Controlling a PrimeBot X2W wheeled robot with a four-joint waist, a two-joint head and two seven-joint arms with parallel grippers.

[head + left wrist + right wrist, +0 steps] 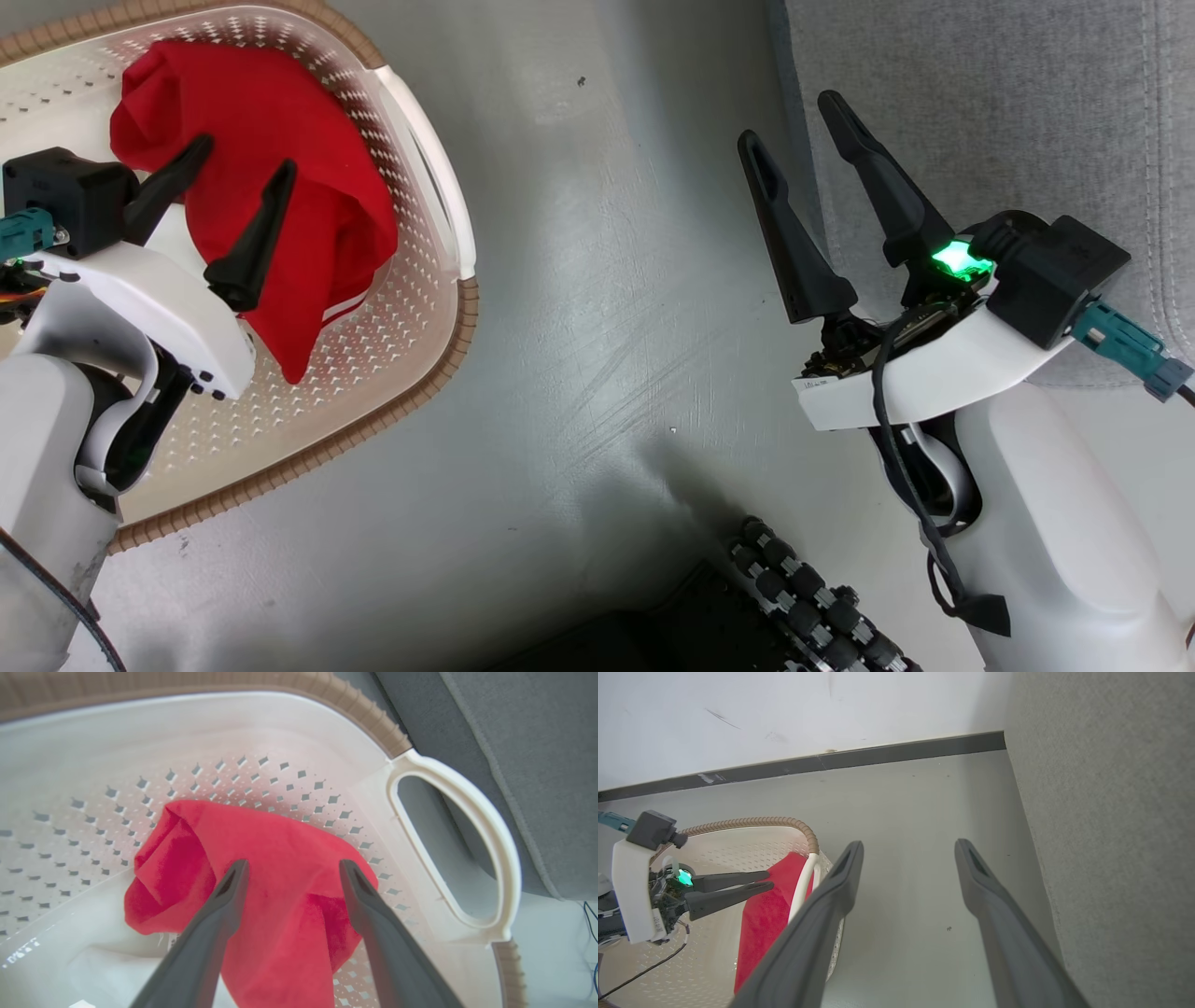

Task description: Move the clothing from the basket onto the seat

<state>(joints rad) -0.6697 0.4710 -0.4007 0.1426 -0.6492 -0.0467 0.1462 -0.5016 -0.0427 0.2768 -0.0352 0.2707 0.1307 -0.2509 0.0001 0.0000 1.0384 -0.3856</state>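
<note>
Red crumpled clothing (252, 103), white-striped near one edge, lies in the basket (411, 308) beneath the wide-spread, empty left tool (246, 154).

The smooth grey floor (579, 355) shows fine pale scratches and a soft sheen, with a small dark speck (581, 81) on it. A dark skirting board (859, 757) runs along the foot of a white wall (808, 709) marked by a few thin scuffs.

Readable text: none | sticker on right wrist bracket (816, 382): print too small to read | sticker on left wrist bracket (657, 915): print too blurred to read
</note>
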